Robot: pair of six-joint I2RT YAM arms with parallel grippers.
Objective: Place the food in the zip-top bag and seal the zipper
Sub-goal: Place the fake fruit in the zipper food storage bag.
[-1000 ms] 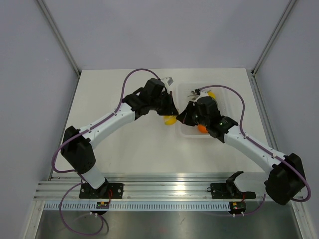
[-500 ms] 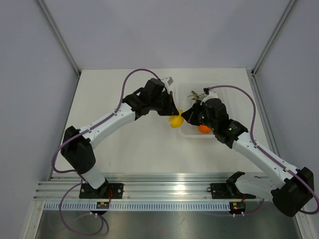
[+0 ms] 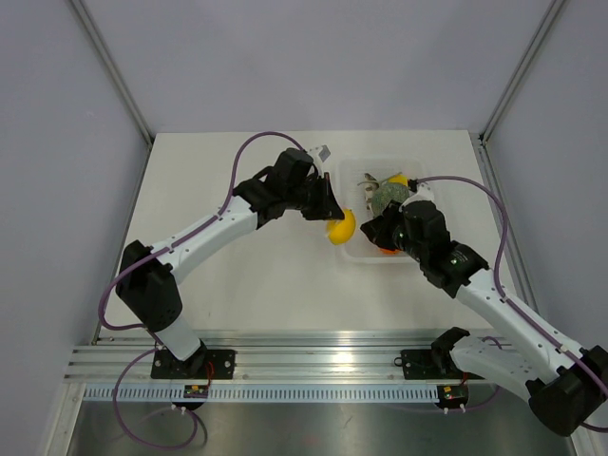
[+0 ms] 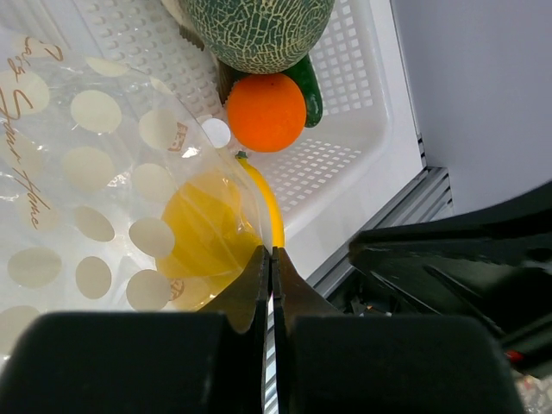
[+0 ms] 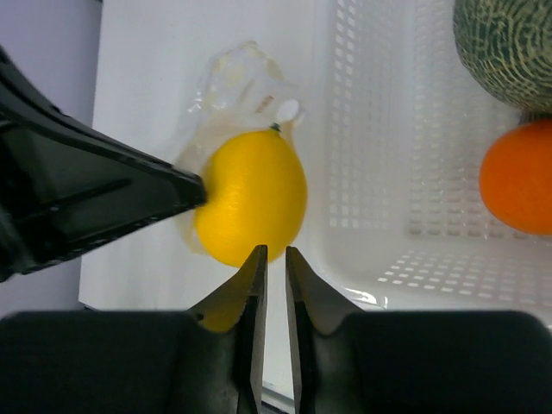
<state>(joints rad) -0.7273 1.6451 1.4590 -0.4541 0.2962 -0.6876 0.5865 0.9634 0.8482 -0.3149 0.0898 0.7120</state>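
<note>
The food, a bright yellow lemon (image 3: pixel 340 228), hangs inside the zip-top bag (image 4: pixel 78 172), a clear crinkly bag with pale dots. My left gripper (image 4: pixel 269 254) is shut on the bag's edge right beside the lemon (image 4: pixel 207 228). The zipper strip is too faint to make out. In the right wrist view the lemon (image 5: pixel 252 207) sits just beyond my right gripper (image 5: pixel 274 252), whose jaws stand slightly open with nothing between them. The left gripper (image 3: pixel 328 214) and right gripper (image 3: pixel 366 231) flank the lemon just left of the tray.
A white perforated tray (image 3: pixel 437 180) at the back right holds a grey-green melon (image 3: pixel 387 195), a round orange (image 3: pixel 385 249) and a dark green vegetable (image 4: pixel 309 90). The aluminium rail runs along the table's near edge.
My right gripper has drawn back to the right, away from the lemon, and its jaws have parted a little. The lemon in the bag has shifted slightly right, still held by the left gripper.
</note>
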